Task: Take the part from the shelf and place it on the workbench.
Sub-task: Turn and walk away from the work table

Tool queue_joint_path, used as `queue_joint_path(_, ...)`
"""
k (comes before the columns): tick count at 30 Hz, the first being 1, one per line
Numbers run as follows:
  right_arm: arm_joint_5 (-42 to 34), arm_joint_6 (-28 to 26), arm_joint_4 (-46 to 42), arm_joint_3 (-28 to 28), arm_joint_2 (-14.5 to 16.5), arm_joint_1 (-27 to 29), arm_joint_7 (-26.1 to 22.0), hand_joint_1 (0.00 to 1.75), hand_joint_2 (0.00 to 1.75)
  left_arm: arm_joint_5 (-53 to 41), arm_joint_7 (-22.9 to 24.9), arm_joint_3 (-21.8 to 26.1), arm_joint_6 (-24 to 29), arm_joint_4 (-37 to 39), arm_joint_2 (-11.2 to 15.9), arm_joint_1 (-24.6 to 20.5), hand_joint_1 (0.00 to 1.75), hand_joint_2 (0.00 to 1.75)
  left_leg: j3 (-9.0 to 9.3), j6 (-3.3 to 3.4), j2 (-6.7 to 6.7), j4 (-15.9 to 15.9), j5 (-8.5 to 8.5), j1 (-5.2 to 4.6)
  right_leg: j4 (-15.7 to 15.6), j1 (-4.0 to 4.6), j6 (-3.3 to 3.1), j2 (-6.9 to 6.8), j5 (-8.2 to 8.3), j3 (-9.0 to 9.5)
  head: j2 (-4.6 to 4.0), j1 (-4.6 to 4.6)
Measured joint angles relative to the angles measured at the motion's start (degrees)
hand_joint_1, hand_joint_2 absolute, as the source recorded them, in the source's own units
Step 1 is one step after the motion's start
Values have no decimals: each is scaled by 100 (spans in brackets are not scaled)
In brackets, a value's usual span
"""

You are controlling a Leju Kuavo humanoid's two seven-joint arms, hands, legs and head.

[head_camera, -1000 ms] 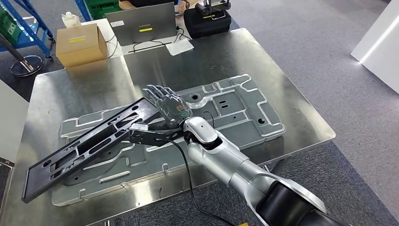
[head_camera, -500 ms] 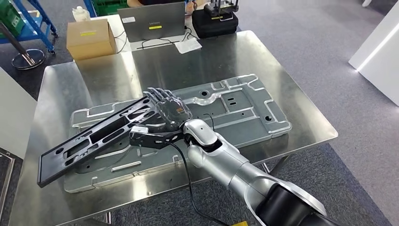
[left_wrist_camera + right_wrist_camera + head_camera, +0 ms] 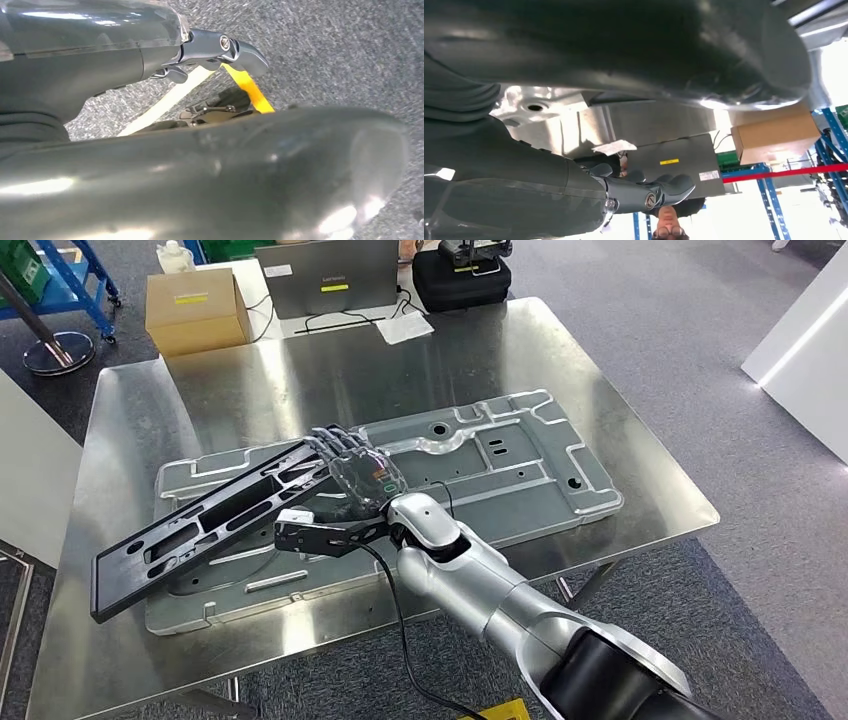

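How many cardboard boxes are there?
1. The cardboard box sits at the far left corner of the workbench, beside the laptop. More boxes could be hidden outside the pictures.

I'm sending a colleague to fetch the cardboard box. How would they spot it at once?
Start at the steel workbench carrying the big grey plate. Beyond its far left corner sits the cardboard box, beside a grey laptop. It is the sole brown thing there, with a yellow label on top.
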Motion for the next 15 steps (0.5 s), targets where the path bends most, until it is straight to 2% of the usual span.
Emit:
queue_joint_path(1,4,0,14,0,-4,15,-1,0,0,2,1,0,-1,0,0,1,0,0,-45,-10,1,9,22,0,361,-15,12,-1,-184,-106,0,-1)
queue_joint_path(2,9,0,32,0,-9,30,-3,0,0,4,1,0,-3,0,0,2,0,0,-91,-26,2,20,47,2,567,-32,24,-1,-265,-135,0,-1)
queue_joint_path(3,14,1,46,0,-12,41,-5,0,0,7,1,0,-7,0,-1,2,0,0,-137,-46,3,33,73,8,543,-52,35,-3,-237,-53,0,-1)
queue_joint_path(4,17,1,56,0,-13,44,-9,0,0,8,1,0,-10,0,-2,1,0,0,-184,-72,2,49,100,17,281,-74,44,-4,-123,153,0,-1)
queue_joint_path(6,20,0,63,0,-3,31,-16,0,0,11,0,0,-10,1,-1,-2,0,0,-262,-138,-5,93,151,31,-510,-98,50,6,83,692,-1,-2)
queue_joint_path(7,24,0,64,0,4,23,-19,0,0,11,-3,-1,6,1,2,-4,0,0,-284,-177,-11,107,177,33,-768,-89,28,25,155,852,-1,-1)
queue_joint_path(8,31,-1,67,0,10,17,-22,0,0,11,-6,-2,33,2,6,-6,0,0,-299,-221,-16,117,208,31,-892,-75,-5,45,177,910,-1,-2)
queue_joint_path(9,40,0,69,0,19,18,-25,0,0,11,-11,-3,67,2,6,-5,0,0,-310,-271,-23,104,250,35,-877,-45,-55,63,211,875,0,-3)
queue_joint_path(11,61,5,78,0,39,19,-32,0,0,24,-17,-4,115,2,-8,-5,0,0,-352,-364,-30,98,293,55,-903,-36,-171,58,298,786,0,-4)
queue_joint_path(12,67,9,84,0,60,19,-34,0,0,34,-15,-4,125,2,-19,-4,0,0,-399,-395,-30,161,189,69,-910,-33,-232,47,362,730,0,-6)
queue_joint_path(13,70,12,92,0,79,16,-38,0,0,44,-8,-4,128,2,-30,-6,0,0,-478,-415,-27,341,-29,78,-921,-40,-286,35,435,660,0,-7)
queue_joint_path(15,71,14,117,0,116,14,-46,0,0,69,10,-4,131,2,-42,-13,0,0,-682,-434,-19,1035,-655,83,-923,-25,-348,22,580,485,0,-12)
